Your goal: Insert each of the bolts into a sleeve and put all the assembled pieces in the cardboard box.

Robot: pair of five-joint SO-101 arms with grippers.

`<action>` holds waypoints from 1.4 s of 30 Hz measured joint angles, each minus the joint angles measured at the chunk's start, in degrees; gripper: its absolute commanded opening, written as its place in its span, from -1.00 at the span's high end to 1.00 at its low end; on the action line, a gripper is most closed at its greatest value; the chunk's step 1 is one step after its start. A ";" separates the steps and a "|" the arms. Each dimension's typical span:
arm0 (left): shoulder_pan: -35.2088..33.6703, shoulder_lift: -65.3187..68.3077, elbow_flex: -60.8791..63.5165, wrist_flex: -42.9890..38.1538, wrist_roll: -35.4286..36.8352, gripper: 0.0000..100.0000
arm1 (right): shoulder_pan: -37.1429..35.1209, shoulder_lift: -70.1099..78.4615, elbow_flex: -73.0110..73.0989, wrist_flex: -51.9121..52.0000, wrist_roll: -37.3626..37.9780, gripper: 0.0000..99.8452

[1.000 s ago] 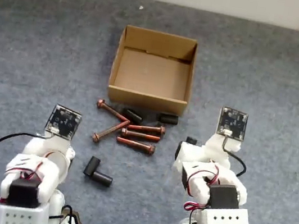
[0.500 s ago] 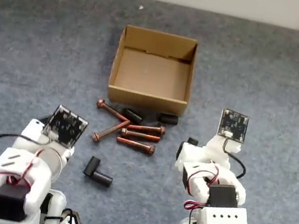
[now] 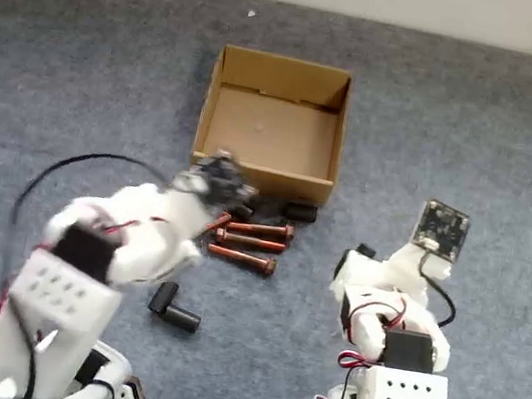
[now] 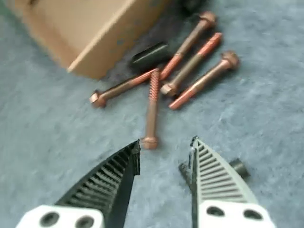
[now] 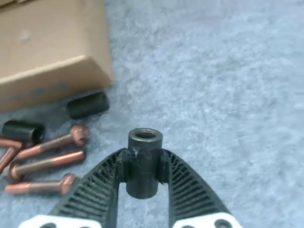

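Grey surface (image 3: 86, 60): carpet-like cloth, rough, matt. Brown cardboard box (image 3: 262, 177): plain card, matt. Coppery bolts (image 4: 152, 107): metal, dull sheen, threaded shanks. Black sleeve (image 5: 144, 175): smooth, faint gloss. Black fingers (image 5: 92, 192): ribbed plastic, matt.

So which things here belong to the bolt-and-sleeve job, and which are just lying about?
Job: cardboard box; copper bolts; loose black sleeves; sleeve clamped in the right gripper; open left gripper above the bolts.
Lying about: grey carpet; small pale speck beyond the box.
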 measured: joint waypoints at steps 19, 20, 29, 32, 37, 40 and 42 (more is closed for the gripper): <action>14.77 48.88 -18.99 -11.96 -9.58 0.61 | 11.52 0.00 0.00 0.00 0.00 0.99; 14.86 50.55 -20.04 -11.96 -9.76 0.61 | 11.52 0.00 0.00 0.00 0.00 0.99; 14.86 58.73 -23.56 -11.96 -11.69 0.67 | 11.52 0.00 0.00 0.00 0.00 0.98; 14.86 59.08 -23.65 -12.04 -11.69 0.67 | 11.52 0.00 0.00 0.00 0.00 0.98; 14.77 59.08 -23.65 -15.74 -11.78 0.67 | 11.52 0.00 0.00 0.00 0.00 0.98; 14.51 59.08 -23.65 -17.58 -11.87 0.67 | 11.52 0.00 0.00 0.00 0.00 0.98; 14.51 59.25 -23.65 -18.55 -11.87 0.67 | 11.52 0.00 0.00 0.00 0.00 0.98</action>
